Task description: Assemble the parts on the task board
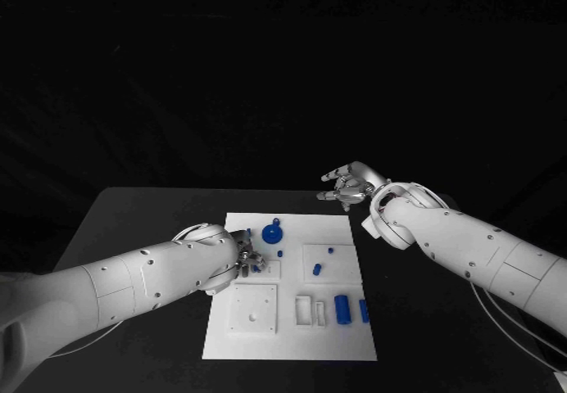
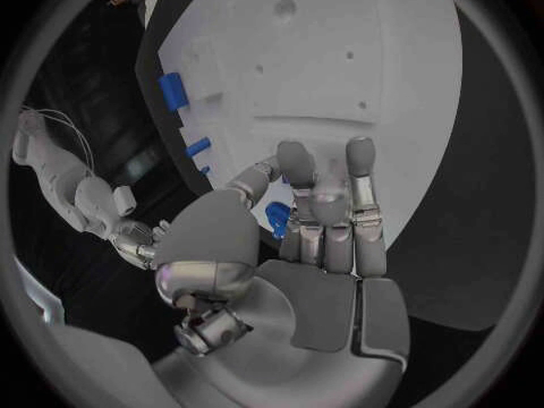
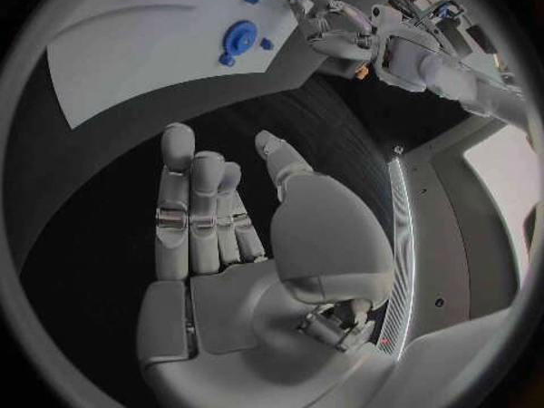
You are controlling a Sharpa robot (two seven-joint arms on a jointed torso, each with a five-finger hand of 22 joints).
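The white task board (image 1: 296, 344) lies in the middle of the black table. My left hand (image 1: 245, 259) hovers over its left edge and pinches a small blue part (image 2: 276, 218) between thumb and fingers, close above the board (image 2: 340, 54). My right hand (image 1: 345, 187) is raised over the bare table just past the board's far right corner, fingers apart and nothing in it; the right wrist view shows its palm (image 3: 227, 245) bare. On the board's far end sits a round blue part (image 1: 273, 236), and the right wrist view also catches this round part (image 3: 239, 36).
More blue parts lie on the board: a small peg (image 1: 315, 268), a tiny one (image 1: 331, 250), and two cylinders (image 1: 342, 309) near the right edge. White recessed blocks (image 1: 254, 309) occupy the board's near half. Black table (image 1: 142, 221) surrounds the board.
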